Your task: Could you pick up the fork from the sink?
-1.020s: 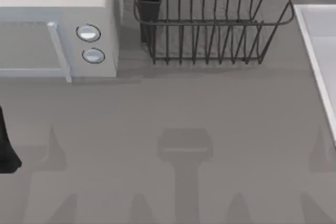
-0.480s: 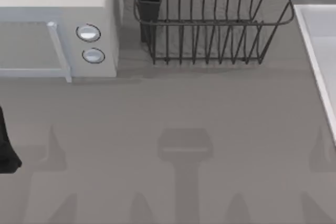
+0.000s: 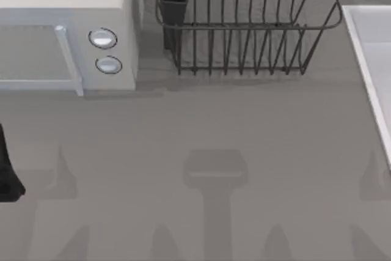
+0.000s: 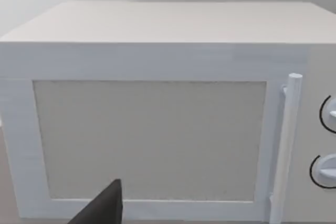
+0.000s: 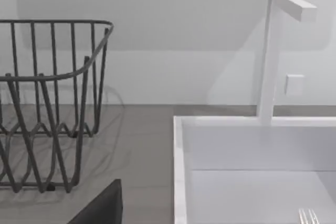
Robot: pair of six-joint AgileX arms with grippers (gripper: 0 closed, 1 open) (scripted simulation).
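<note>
One fork [image 5: 308, 216] low in the sink [image 5: 179, 171], dish rack [image 3: 244, 29] beside, microwave [image 3: 67, 29] far left; gripper states untellable.

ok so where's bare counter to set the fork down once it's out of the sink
The wide grey counter in front of the microwave and dish rack, left of the sink, is bare. The back edge is crowded.
</note>
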